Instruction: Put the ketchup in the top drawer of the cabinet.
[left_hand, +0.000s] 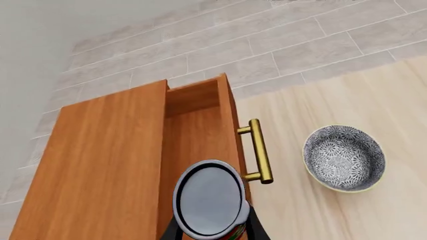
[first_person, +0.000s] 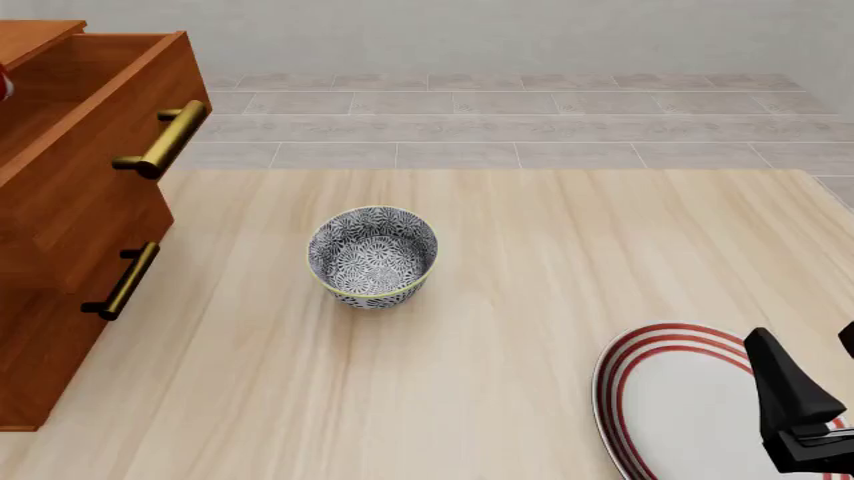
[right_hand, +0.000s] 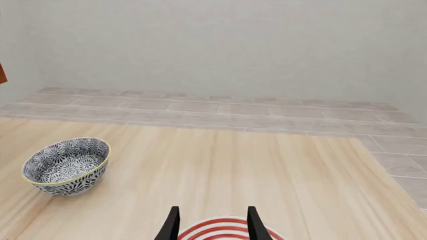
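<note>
Pale wood tabletop (first_person: 534, 300) and grey tiled floor frame a simulated two-arm workstation as the left gripper (left_hand: 212, 234) holds the ketchup (left_hand: 209, 197) directly over the pulled-out top drawer (left_hand: 197, 130) of the reddish-brown cabinet (left_hand: 100, 165). Seen from the left wrist camera, the can's grey metal top faces the lens, with a sliver of red label showing at its lower edge and dark fingers closed against its sides. Its long axis runs along the fingers, which point down toward the open drawer cavity. The drawer's brass handle (left_hand: 260, 151) sits just beside the can, on the side toward the table, and the blue-and-white patterned bowl (first_person: 374, 255) stands on the table near the cabinet.

From the front camera the left arm is out of frame, with only a trace of red at the picture's left edge above the drawer. The lower drawer (first_person: 67, 310) appears shut. The right gripper (right_hand: 211, 222) hangs well apart from the cabinet over a red-striped white plate (first_person: 674, 400), its jaws spread and empty.

With the can apparently above the drawer opening, what remains looks like a lowering and release by the left arm, clear of the drawer's front panel.
</note>
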